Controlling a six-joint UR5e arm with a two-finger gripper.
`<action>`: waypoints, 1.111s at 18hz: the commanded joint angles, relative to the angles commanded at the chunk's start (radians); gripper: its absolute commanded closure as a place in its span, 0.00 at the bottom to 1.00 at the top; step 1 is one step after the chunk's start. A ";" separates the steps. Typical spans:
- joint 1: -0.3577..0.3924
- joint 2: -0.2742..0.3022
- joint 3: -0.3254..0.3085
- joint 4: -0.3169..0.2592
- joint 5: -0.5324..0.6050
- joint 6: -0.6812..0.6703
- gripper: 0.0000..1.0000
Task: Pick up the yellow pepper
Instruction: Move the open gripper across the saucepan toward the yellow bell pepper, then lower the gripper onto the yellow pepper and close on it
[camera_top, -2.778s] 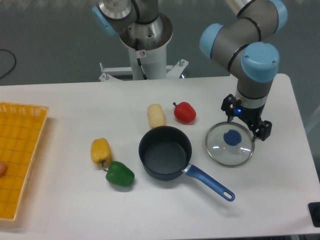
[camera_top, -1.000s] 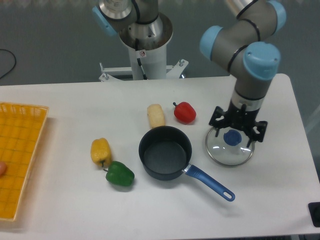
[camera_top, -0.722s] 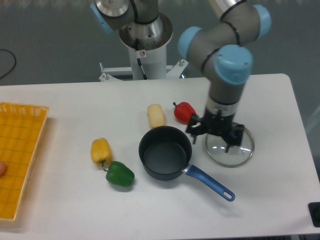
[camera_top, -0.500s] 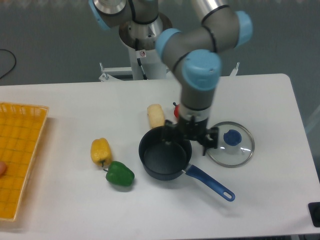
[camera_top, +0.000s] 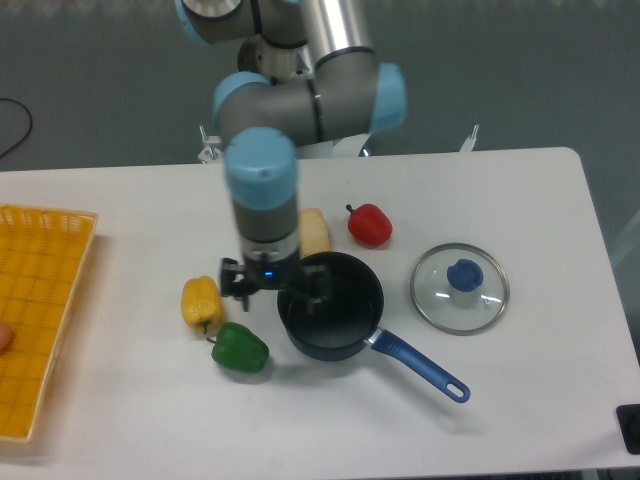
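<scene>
Lying lengthwise toward the camera, yellow pepper beside the empty, spread hand.

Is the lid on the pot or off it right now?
Off. The lid lies flat on the table to the right of the pot, whose dark inside shows.

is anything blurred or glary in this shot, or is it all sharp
Fixed camera view: the gripper and wrist are smeared by motion blur, so its jaws are hard to read. The yellow pepper, green pepper and pot look sharp. Lighting is even, shadows soft. The glass lid shows only faint sheen.
</scene>
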 joint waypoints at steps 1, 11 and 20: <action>-0.014 -0.008 -0.015 0.006 0.009 -0.009 0.00; -0.140 -0.092 -0.051 0.051 0.074 -0.130 0.00; -0.155 -0.118 -0.058 0.058 0.077 -0.132 0.00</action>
